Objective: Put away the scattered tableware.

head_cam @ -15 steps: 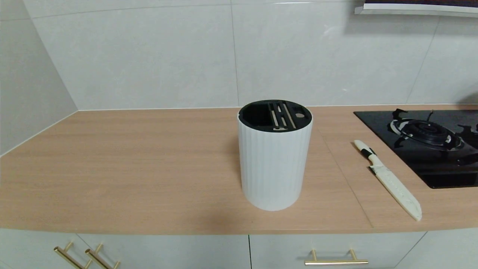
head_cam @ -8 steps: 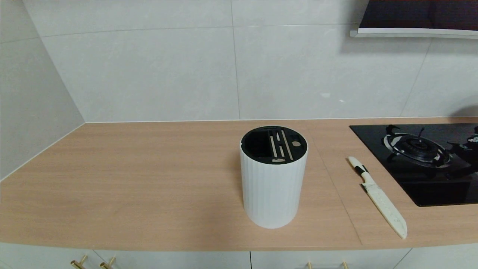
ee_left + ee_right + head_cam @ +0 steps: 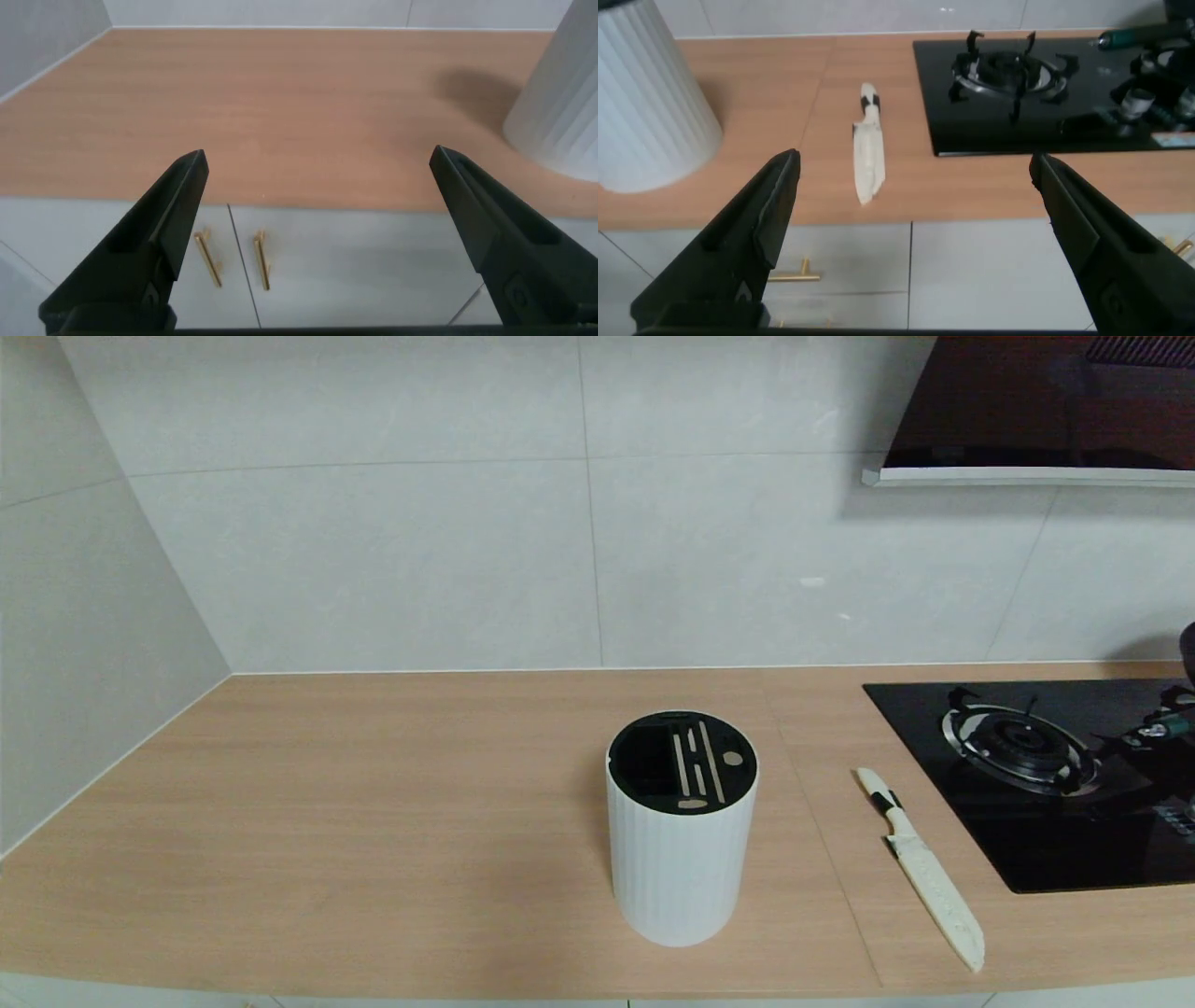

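The knife (image 3: 920,868) lies flat on the wooden counter (image 3: 373,821), between the white ribbed holder (image 3: 681,840) and the black stove (image 3: 1027,784). It touches neither, and its handle points toward the wall while its blade tip is near the counter's front edge. The right gripper (image 3: 913,159) hangs in front of the counter edge with its fingers spread wide and nothing between them. The knife (image 3: 868,154) is just ahead of it, slightly toward the holder (image 3: 645,93). The left gripper (image 3: 317,163) is likewise spread and empty out over the cabinet fronts, with the holder (image 3: 561,103) off to its side. The step in hand looks like the reach for the knife, and the right arm is the natural one for it. It should go for the handle, not the blade: come in over the black-banded end, turn the wrist so the fingers straddle the handle crosswise, and drop until they nearly touch the wood before closing, since the knife sits low and a high pinch would likely slip off. A grip near the band should keep the blade from drooping when it is lifted. For stowing, the blade needs to be swung point down and lined up with one of the long slots in the holder's black top. It should then be fed in straight, because a sideways push could rock the tall holder, though the left gripper could steady its wall.
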Controlling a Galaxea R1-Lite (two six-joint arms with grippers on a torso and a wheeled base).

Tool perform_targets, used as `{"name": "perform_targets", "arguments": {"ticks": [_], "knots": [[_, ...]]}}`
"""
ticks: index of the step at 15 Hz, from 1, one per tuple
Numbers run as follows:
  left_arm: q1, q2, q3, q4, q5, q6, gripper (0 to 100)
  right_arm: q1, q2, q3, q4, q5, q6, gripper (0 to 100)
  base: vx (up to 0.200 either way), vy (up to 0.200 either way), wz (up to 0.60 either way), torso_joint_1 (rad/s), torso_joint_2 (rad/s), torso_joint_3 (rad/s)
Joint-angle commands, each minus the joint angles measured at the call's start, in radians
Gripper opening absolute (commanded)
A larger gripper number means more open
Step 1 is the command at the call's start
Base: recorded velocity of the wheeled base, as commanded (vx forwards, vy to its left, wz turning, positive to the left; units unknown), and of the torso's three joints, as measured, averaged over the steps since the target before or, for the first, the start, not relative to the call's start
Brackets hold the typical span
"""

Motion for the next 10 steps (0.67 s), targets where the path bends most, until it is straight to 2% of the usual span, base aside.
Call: {"name": "perform_targets", "arguments": {"ticks": [1,4,10], "knots": [[0.000,0.000,0.000,0.000,0.000,0.000,100,0.000,0.001,0.000,0.000,0.000,0.000,100,0.000,0.000,0.00,0.207,-0.44,-0.232],[0.000,0.000,0.000,0.000,0.000,0.000,100,0.000,0.001,0.000,0.000,0.000,0.000,100,0.000,0.000,0.00,0.181,-0.37,-0.189],[0.000,0.000,0.000,0.000,0.000,0.000,100,0.000,0.001,0.000,0.000,0.003,-0.010,100,0.000,0.000,0.00,0.007,-0.01,-0.010]]}}
